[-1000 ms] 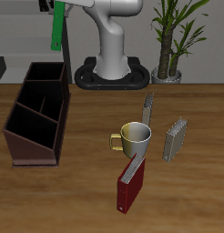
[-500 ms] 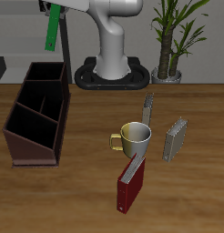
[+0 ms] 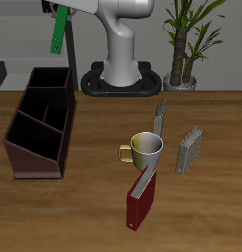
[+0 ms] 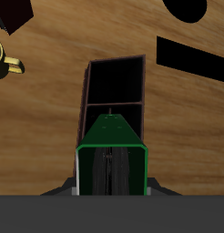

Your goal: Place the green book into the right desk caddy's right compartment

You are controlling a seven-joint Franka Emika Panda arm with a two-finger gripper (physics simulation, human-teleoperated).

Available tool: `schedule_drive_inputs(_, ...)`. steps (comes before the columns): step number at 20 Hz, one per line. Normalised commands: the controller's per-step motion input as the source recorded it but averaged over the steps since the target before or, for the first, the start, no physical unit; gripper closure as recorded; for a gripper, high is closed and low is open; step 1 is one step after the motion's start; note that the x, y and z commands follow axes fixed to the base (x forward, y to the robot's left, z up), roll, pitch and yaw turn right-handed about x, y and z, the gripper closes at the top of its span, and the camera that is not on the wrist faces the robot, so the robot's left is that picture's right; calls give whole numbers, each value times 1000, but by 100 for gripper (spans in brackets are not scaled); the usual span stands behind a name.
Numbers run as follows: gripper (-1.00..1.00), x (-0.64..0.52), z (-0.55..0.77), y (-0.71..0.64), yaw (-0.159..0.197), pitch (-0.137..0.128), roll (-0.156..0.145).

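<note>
The green book [image 3: 57, 31] hangs high in the air, held upright and slightly tilted by my gripper [image 3: 62, 5], which is shut on its upper end at the frame's edge. It is above the back end of the right desk caddy [image 3: 41, 120], a dark maroon open box with inner dividers. In the wrist view the green book [image 4: 110, 155] fills the space between my fingers, and the caddy's open sections [image 4: 114, 91] lie directly beneath it. The fingertips themselves show on either side of the book.
A cream mug [image 3: 145, 150] stands mid-table with a dark-red book [image 3: 141, 202] in front of it. Two grey books [image 3: 161, 118] [image 3: 190, 151] stand beside the mug. The robot base [image 3: 121, 74] and a potted plant [image 3: 182, 44] are behind.
The green book and gripper shifted slightly sideways from one second ago, away from the robot base; since half a second ago they shifted slightly back toward it.
</note>
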Motion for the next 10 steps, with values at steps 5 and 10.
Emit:
schedule_drive_inputs(5,100,-120,-129,-31,-26,23,4)
schedule_drive_inputs(10,100,-111,-103,-20,-26,9,6)
